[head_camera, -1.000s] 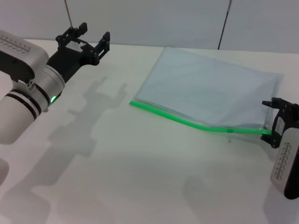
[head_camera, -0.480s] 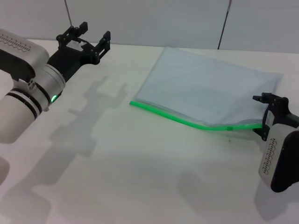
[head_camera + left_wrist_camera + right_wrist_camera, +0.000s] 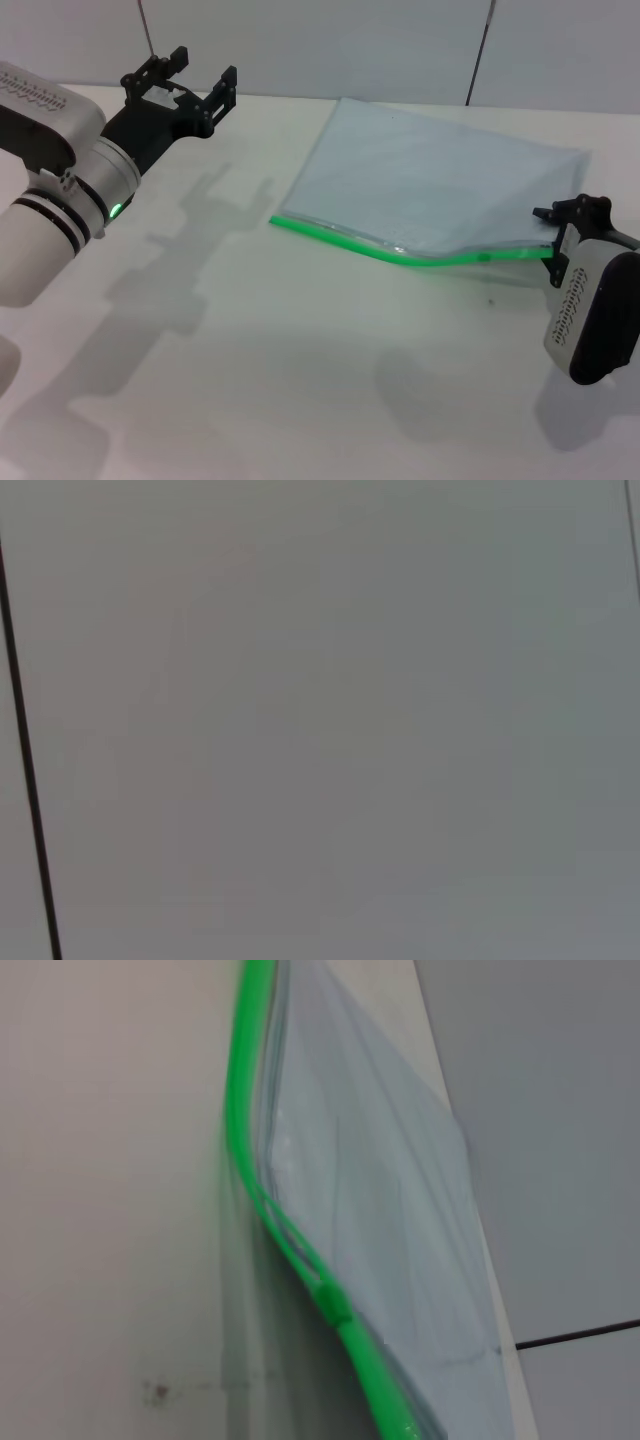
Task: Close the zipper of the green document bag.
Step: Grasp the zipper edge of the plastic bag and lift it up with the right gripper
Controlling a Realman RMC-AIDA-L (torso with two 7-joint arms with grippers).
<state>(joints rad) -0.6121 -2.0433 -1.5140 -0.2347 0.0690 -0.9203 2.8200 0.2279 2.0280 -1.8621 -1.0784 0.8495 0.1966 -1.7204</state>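
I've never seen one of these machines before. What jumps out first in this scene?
The bright green zipper along the near edge of the green document bag, which lies flat on the white table. The right gripper sits at the zipper's right end, while the left gripper hovers open, far off to the left.

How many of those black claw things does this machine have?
2. The left gripper hovers open above the table's far left; the right gripper is at the right end of the green document bag.

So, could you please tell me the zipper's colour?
Bright green zipper, clearest in the right wrist view.
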